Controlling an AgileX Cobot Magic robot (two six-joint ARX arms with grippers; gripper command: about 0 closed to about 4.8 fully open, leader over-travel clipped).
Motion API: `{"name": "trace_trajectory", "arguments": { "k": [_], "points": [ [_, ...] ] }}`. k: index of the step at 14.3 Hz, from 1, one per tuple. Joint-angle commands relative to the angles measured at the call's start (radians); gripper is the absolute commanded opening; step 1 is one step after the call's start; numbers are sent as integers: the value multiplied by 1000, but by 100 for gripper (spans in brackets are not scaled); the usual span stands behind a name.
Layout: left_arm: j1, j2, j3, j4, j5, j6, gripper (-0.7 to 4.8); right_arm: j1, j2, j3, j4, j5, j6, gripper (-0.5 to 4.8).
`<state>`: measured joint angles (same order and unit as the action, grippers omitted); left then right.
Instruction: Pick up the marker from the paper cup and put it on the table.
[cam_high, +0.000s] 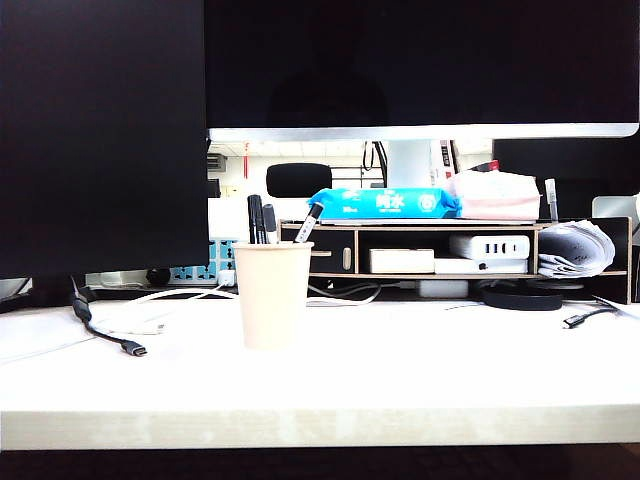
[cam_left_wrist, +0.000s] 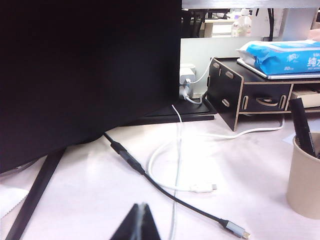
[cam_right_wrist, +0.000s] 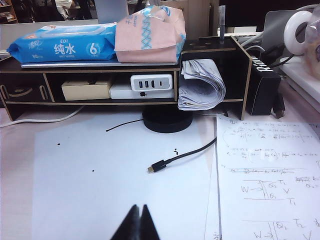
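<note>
The exterior view showed the paper cup (cam_high: 273, 294) standing upright on the table (cam_high: 400, 375), left of centre in the frame, with several pens rising from its mouth. The marker (cam_high: 254, 219), all black, stood near the cup's left rim beside 2 others (cam_high: 269, 223) with pale bands, and a 4th pen (cam_high: 309, 222) leaned off to the right. Neither arm appeared in this view.

The left wrist view added what the exterior one lacked: the left gripper (cam_left_wrist: 139, 212) at the bottom centre of its frame, its 2 dark fingertips pressed together with nothing between them. The cup (cam_left_wrist: 305, 182) sat at the right edge of that frame, cut off, with a black pen (cam_left_wrist: 303, 126) jutting from it; it was probably the marker, though the crop made that hard to confirm. A black cable (cam_left_wrist: 165, 192) and a white cable (cam_left_wrist: 165, 170) crossed the table between the gripper and the cup.

The right wrist view showed no cup at all. The right gripper (cam_right_wrist: 138, 215) sat at the bottom centre, tips meeting and holding nothing, above a white sheet (cam_right_wrist: 100, 170). Ahead lay a black USB cable (cam_right_wrist: 182, 155), a handwritten page (cam_right_wrist: 270, 170) at the right, and the riser shelf (cam_right_wrist: 125, 70) carrying a blue wipes pack (cam_right_wrist: 62, 47) and a pink pack (cam_right_wrist: 150, 30)
</note>
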<state>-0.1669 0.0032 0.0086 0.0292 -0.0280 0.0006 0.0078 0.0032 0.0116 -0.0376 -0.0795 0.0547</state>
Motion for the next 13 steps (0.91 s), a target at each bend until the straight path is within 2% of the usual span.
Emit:
{"name": "trace_trajectory", "arguments": {
  "k": [1, 4, 8, 10, 13],
  "points": [
    [0, 0, 1, 10, -2, 0, -5, 0, 0, -4, 12, -1, 1, -1],
    [0, 0, 1, 10, 14, -2, -5, 0, 0, -4, 12, -1, 1, -1],
    [0, 0, 1, 2, 165, -180, -5, 0, 0, -4, 12, -1, 1, -1],
    [0, 0, 1, -49, 238, -230, -5, 0, 0, -4, 12, -1, 1, -1],
    [0, 0, 1, -103, 308, -248, -5, 0, 0, -4, 12, -1, 1, -1]
  ]
}}
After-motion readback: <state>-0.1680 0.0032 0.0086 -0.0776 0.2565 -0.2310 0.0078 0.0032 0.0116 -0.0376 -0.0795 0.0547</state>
